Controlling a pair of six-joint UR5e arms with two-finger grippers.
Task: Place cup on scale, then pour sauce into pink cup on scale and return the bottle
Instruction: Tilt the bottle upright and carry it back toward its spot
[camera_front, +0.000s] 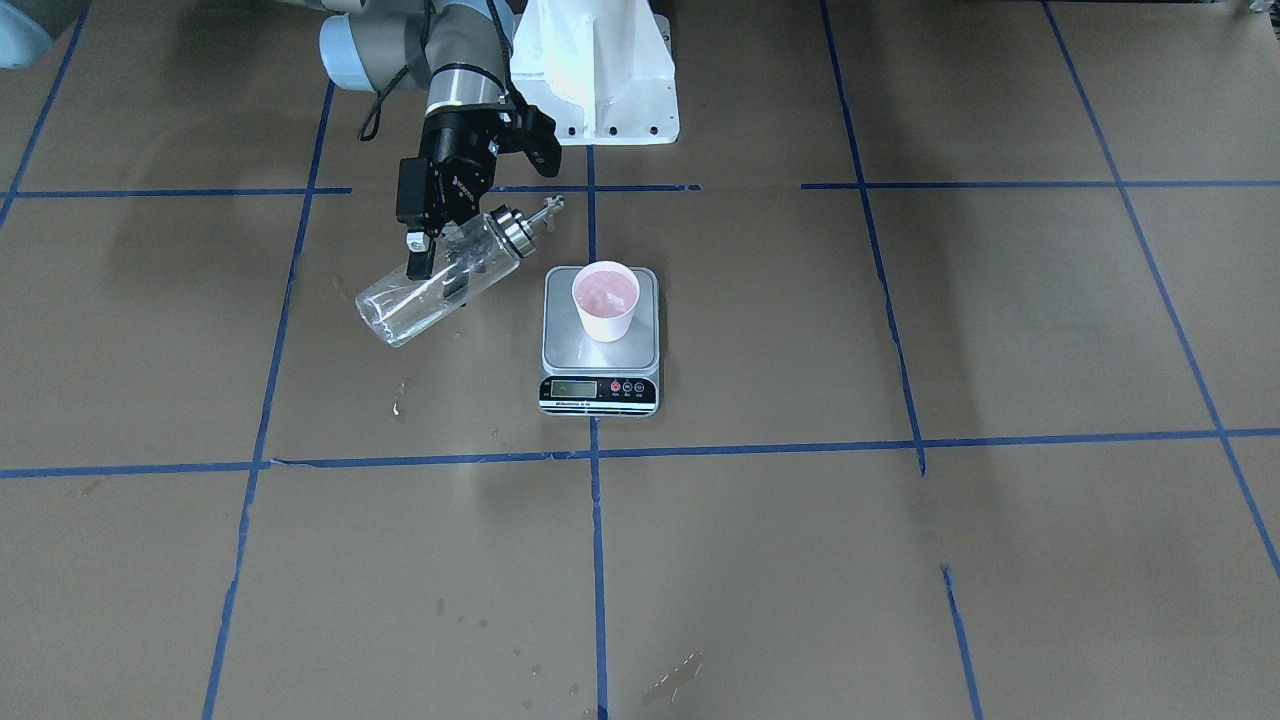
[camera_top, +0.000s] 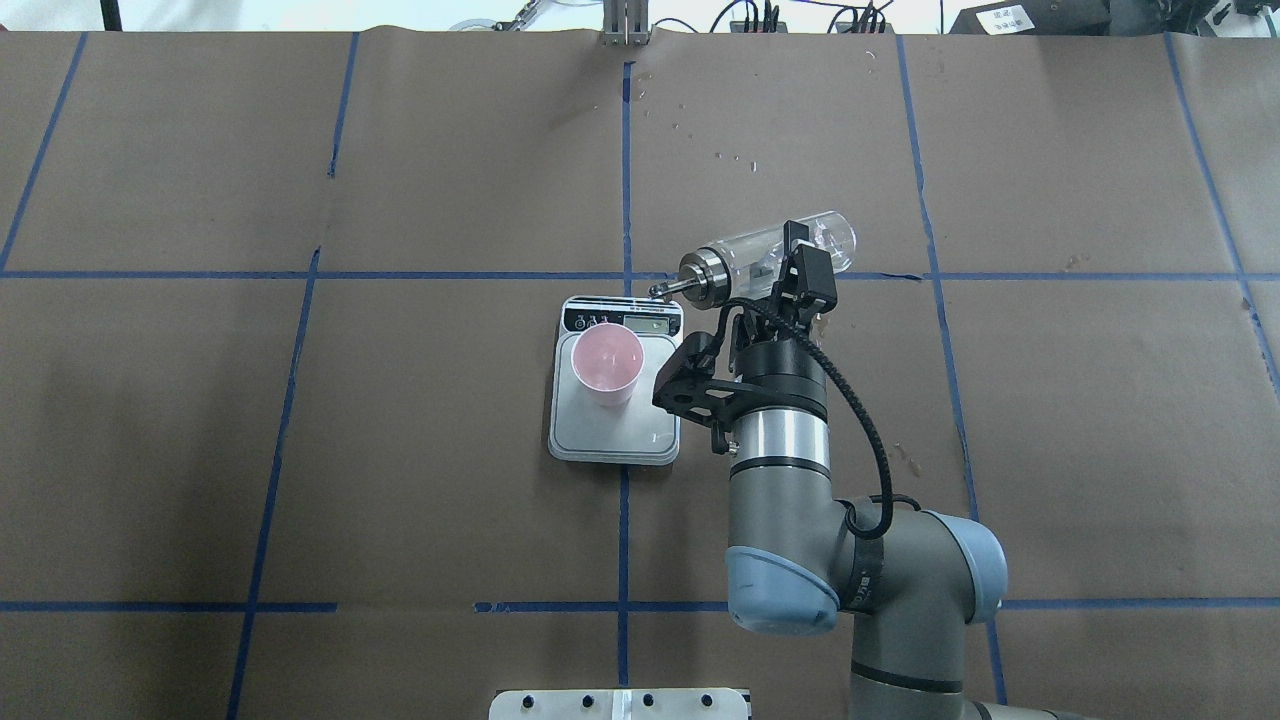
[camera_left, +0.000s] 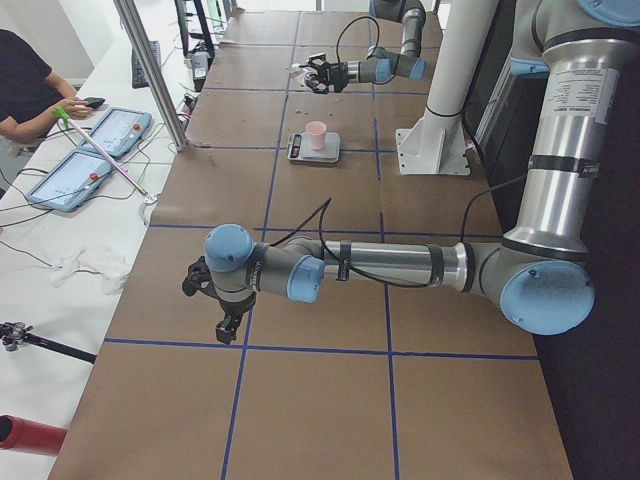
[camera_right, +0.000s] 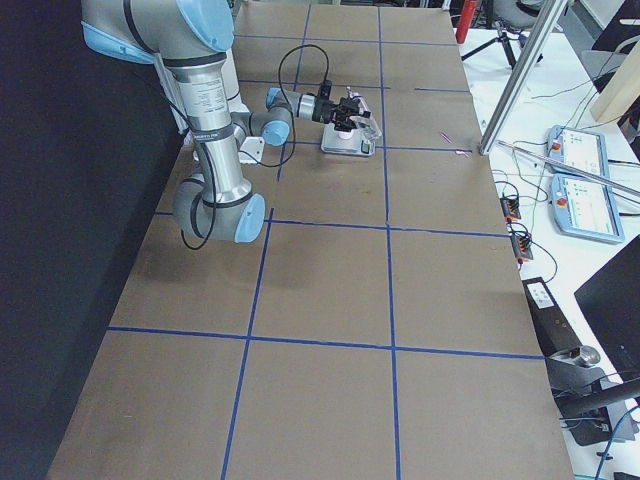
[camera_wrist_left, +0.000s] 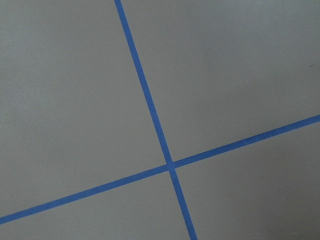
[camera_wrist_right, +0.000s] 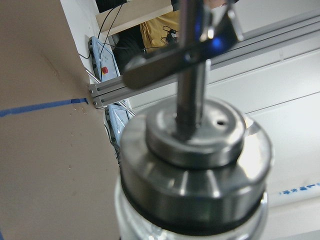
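Note:
The pale pink cup (camera_front: 606, 300) stands upright on the scale (camera_front: 570, 345), toward its back half. My right gripper (camera_front: 440, 262) is shut on the clear glass bottle (camera_front: 415, 305) and holds it tilted almost flat in the air beside the scale. The bottle's silver collar and spout (camera_top: 690, 280) point toward the scale's display corner, apart from the cup (camera_top: 606, 362). The right wrist view shows the collar (camera_wrist_right: 195, 160) close up. No liquid shows clearly. My left gripper (camera_left: 228, 322) hangs over bare table far from the scale (camera_left: 300, 152); I cannot tell its state.
The white robot pedestal (camera_front: 600, 80) stands behind the scale. Small wet spots (camera_front: 400, 395) mark the brown paper near the scale. Blue tape lines grid the table. An operator (camera_left: 25, 85) and tablets (camera_left: 95, 150) are beyond the table's far side.

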